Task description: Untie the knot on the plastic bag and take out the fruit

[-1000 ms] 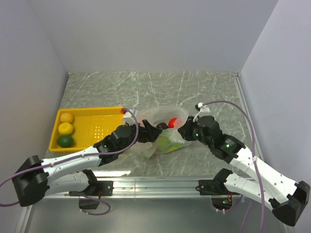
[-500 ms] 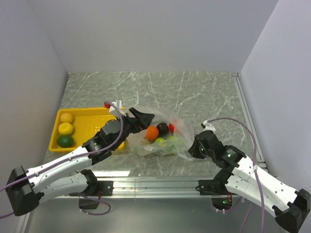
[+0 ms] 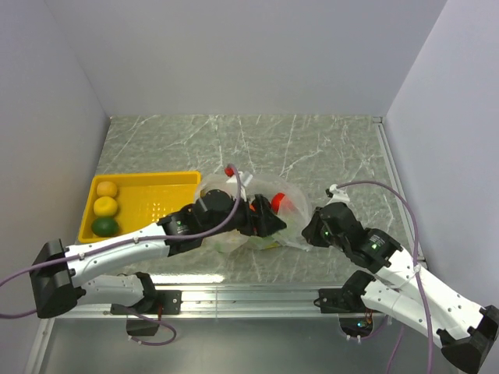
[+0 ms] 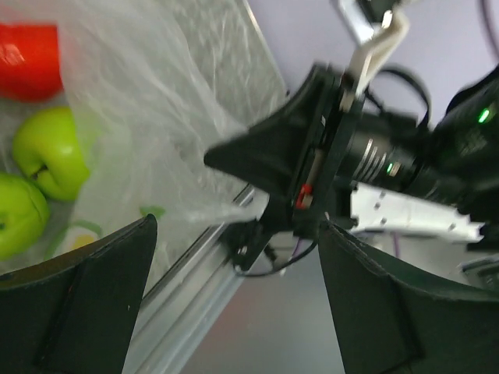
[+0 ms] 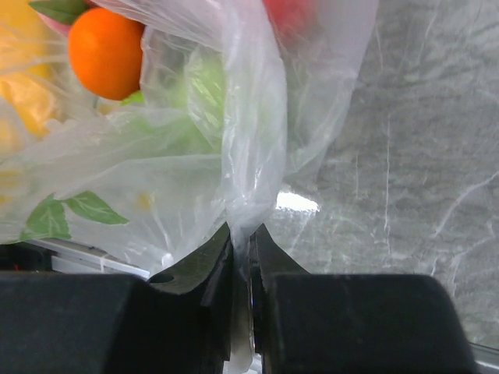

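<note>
The plastic bag [image 3: 261, 187] lies crumpled at mid-table with fruit inside. The red fruit [image 3: 281, 201] shows from above. In the left wrist view I see two light green fruits [image 4: 47, 152] and the red one [image 4: 27, 47] behind the plastic. The right wrist view shows the orange fruit [image 5: 105, 51] and a green one [image 5: 199, 86]. My left gripper [image 3: 265, 222] is open and empty over the bag's near side [image 4: 238, 226]. My right gripper [image 3: 310, 230] is shut on a bunched strip of the bag's right edge [image 5: 242, 238]. The knot is not in view.
A yellow tray [image 3: 156, 204] stands left of the bag and holds two yellow round fruits [image 3: 106, 198] and a dark green one [image 3: 104, 226]. The table's front rail [image 3: 249, 294] runs just below the bag. Grey walls close in both sides.
My left gripper has swung from the tray's corner to the right, up over the bag. My right gripper pulled the bag's edge toward the front and has held there.
</note>
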`<state>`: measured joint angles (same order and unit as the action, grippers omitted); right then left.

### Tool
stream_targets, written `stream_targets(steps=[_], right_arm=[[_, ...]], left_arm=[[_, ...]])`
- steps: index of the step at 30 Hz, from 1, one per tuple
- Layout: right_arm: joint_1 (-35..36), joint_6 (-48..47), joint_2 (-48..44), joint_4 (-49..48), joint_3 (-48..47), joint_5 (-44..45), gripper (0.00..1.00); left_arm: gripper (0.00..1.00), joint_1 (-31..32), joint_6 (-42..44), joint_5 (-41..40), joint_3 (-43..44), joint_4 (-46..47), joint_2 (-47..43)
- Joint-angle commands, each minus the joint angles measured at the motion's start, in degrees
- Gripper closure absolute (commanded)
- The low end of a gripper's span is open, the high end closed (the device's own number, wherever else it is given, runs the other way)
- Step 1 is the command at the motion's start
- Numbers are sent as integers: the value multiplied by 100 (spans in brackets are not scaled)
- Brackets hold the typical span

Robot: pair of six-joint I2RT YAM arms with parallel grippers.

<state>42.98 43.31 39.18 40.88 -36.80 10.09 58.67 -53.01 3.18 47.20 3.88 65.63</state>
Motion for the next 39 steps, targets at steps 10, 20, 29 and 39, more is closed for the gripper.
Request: stream_targets(steps=[10, 20, 29, 39], right_arm=[[35, 318, -323, 438, 111, 222, 83], [35, 204, -95, 324, -205, 380, 80], [35, 81, -33, 253, -30, 529, 79], [281, 933, 337, 1053, 173, 679, 84]], left_arm=[[12, 443, 749, -733, 256, -423, 740], [12, 1040, 871, -273, 201, -615, 1497], [10, 962, 582, -2505, 588, -1415, 812], [13, 734, 345, -3394, 1001, -1732, 556]])
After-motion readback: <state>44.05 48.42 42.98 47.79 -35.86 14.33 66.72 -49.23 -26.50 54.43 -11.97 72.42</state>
